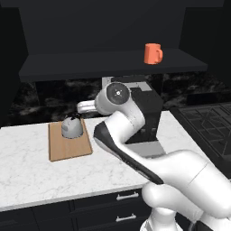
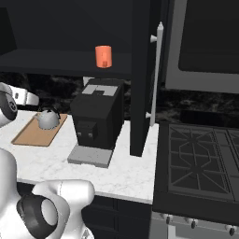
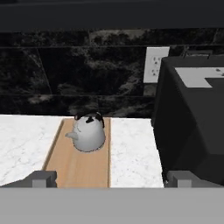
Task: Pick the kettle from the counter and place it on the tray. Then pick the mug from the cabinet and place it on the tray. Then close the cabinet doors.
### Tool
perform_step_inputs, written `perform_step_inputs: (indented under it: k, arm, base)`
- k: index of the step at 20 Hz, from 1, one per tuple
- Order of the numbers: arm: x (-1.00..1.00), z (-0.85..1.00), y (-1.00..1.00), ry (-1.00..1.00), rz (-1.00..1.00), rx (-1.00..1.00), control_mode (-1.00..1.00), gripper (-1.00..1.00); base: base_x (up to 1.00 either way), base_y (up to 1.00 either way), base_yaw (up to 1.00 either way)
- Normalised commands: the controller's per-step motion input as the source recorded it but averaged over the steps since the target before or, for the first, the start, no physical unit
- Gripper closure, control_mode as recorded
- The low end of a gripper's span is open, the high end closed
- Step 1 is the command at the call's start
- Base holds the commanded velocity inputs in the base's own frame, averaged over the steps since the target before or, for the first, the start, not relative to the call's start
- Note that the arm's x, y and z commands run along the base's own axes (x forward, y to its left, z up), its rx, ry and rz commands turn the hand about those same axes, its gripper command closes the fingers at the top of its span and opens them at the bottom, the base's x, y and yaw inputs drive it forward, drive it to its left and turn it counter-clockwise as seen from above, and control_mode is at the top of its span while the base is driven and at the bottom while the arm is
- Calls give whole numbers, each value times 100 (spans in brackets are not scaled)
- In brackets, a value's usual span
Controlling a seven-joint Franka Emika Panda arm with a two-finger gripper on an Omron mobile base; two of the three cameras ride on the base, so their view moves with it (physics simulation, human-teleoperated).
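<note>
The silver-grey kettle (image 1: 71, 127) (image 2: 47, 119) (image 3: 89, 133) stands upright on the far end of the tan wooden tray (image 1: 67, 149) (image 2: 29, 135) (image 3: 78, 168), which lies on the white marble counter (image 1: 27, 173). My gripper (image 3: 111, 178) hangs open just in front of and above the kettle, apart from it, with nothing between its fingertips (image 3: 43, 178). The orange mug (image 1: 153, 53) (image 2: 103, 56) sits on the dark shelf of the open cabinet (image 1: 108, 63). One cabinet door (image 2: 140, 79) stands open, edge-on, its silver bar handle (image 2: 158, 70) facing right.
A big black coffee machine (image 1: 146, 113) (image 2: 97, 119) (image 3: 192, 122) stands right of the tray, under the mug. A black stove (image 1: 207, 122) (image 2: 200, 158) adjoins the counter on the right. A wall outlet (image 3: 154, 64) sits on the dark backsplash.
</note>
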Motion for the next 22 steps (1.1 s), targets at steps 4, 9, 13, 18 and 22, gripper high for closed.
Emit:
perform_step_inputs:
  k: [4,9,13,18,22]
  arm:
    - [-68,57,-44,0,18,0,-100,-100]
    - [-45,66,-41,0,13,0,-100,-100]
    - [-45,65,-48,0,9,0,-100,-100]
    - [-35,50,-51,-3,1,0,-100,-100]
    - [-27,51,-57,-8,0,2,-100,-100]
  base:
    - [0,0,0]
    - [0,0,0]
    - [0,0,0]
    - [0,0,0]
    - [0,0,0]
